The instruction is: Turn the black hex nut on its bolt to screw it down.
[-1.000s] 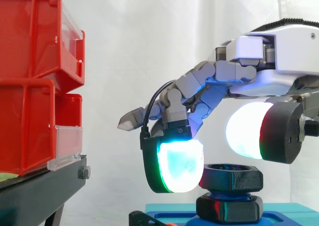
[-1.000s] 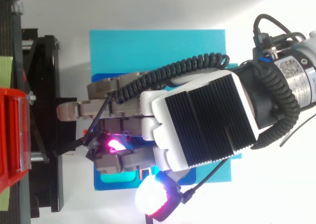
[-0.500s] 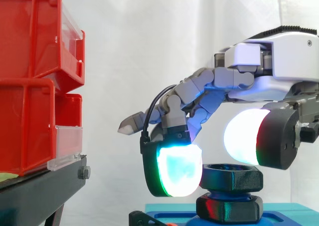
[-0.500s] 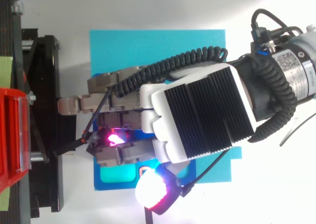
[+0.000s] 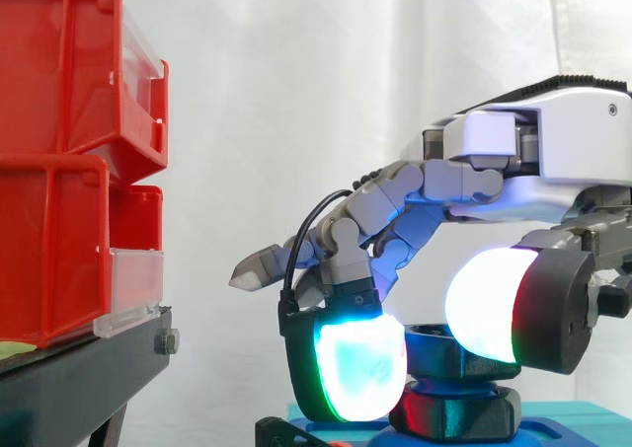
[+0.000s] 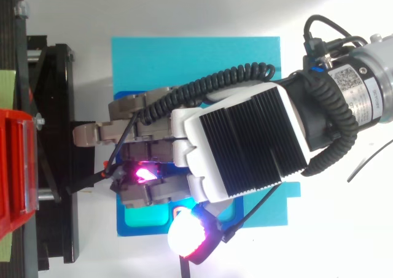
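The black hex nut is pinched between the curled, glowing pads of the hand, above the blue base.

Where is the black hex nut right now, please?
In the side view the black hex nut sits low, right of centre, between the hand's glowing pads, just above a lower hex piece on the blue base.

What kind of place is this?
Likely a robotics lab test bench: a white curtain backdrop, red bins on a black stand, and a robot hand pinching a black hex nut.
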